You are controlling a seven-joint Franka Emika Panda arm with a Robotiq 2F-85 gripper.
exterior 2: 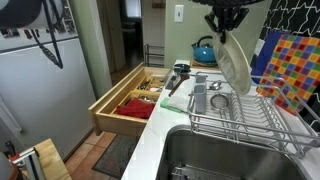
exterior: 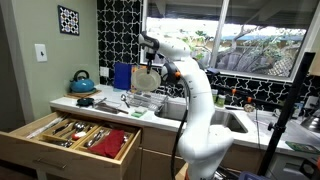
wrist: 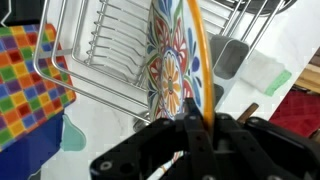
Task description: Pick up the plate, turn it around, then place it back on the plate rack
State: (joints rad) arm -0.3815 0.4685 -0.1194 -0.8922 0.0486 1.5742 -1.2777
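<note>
Exterior views both show a white kitchen tabletop (exterior 2: 165, 125) with a steel sink (exterior 2: 225, 155) set into it. A white arm (exterior: 196, 95) rises near the sink and bends over toward the rack side.

Wooden drawer (exterior: 60, 152): pulled open below the tabletop edge. Cutlery lies in its compartments, and one compartment holds something red.

Plate rack (exterior 2: 262, 118): thin silvery wire, sitting on the tabletop just beside the sink. A checkered board (exterior 2: 292, 65) in many colours stands behind it.

Teal kettle (exterior: 82, 80): at the far end of the tabletop near the wall, well apart from the rack.

Plate (exterior 2: 235, 62): off the tabletop, hanging from the jaws over the rack. It is on edge, tilted off upright, with its upper rim in the grip. The lower edge is close to the top wires; I cannot tell whether it touches them.

Wrist view: the plate (wrist: 172, 62) is seen almost edge-on, with an orange rim and a painted pattern of several colours on the face that shows. Rack wires lie behind it.

Jaws: closed on the plate's rim, one on each face.
</note>
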